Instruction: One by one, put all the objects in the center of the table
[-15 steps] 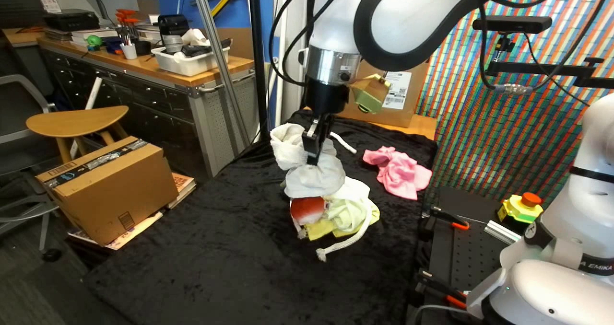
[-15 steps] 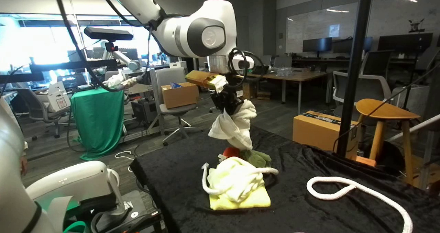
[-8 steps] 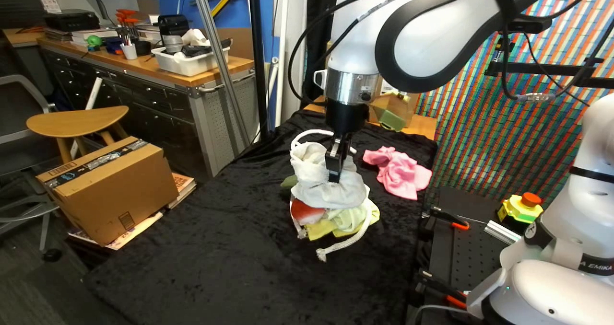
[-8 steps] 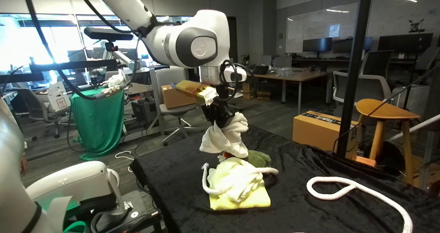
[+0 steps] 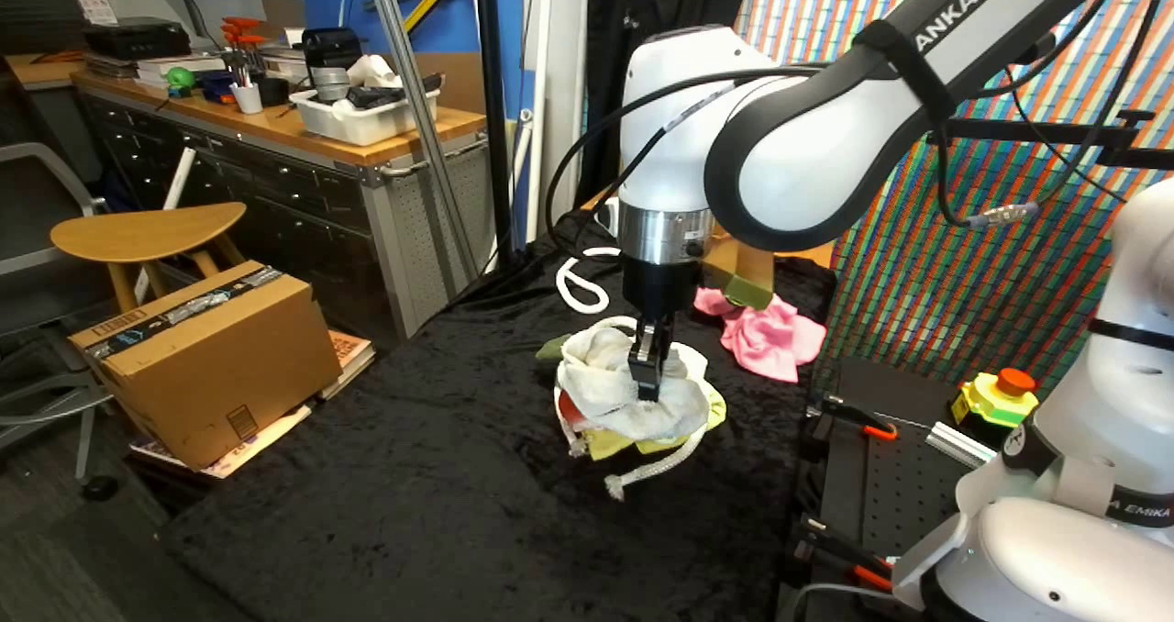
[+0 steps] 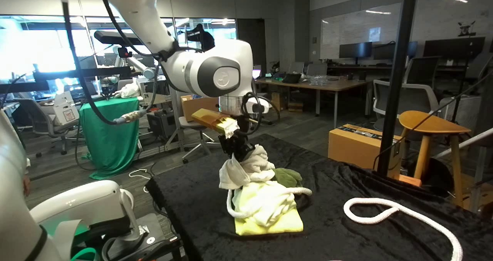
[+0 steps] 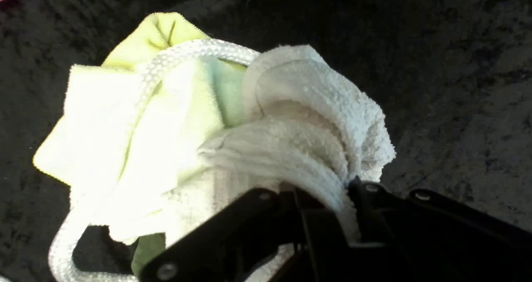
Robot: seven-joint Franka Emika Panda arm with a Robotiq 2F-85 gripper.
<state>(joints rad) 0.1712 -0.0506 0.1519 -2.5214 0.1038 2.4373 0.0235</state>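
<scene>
My gripper (image 5: 647,385) is shut on a white cloth (image 5: 601,388), which bunches between its fingers in the wrist view (image 7: 299,82). The cloth's lower folds hang against a pile on the black table (image 5: 440,530). In that pile lie a yellow-green cloth (image 6: 269,228), a pale crumpled cloth (image 6: 264,199) over it, and a white rope (image 6: 231,207) looped around. A red ball-like thing (image 5: 568,409) peeks out beside the held cloth, mostly hidden. A dark green piece (image 6: 287,177) sits at the pile's side. Apart from it are a pink cloth (image 5: 770,336) and another stretch of white rope (image 6: 423,222).
A black upright pole (image 6: 396,80) rises beyond the table edge, near a cardboard box (image 6: 354,145) on the floor. By the robot's base stands a yellow and red stop button (image 5: 1000,397). A metal post (image 5: 422,127) stands behind the table.
Gripper and white cloth have come down onto the pile, shifting right in an exterior view. The cloth now covers most of the red thing; the loose rope loop behind has come into view.
</scene>
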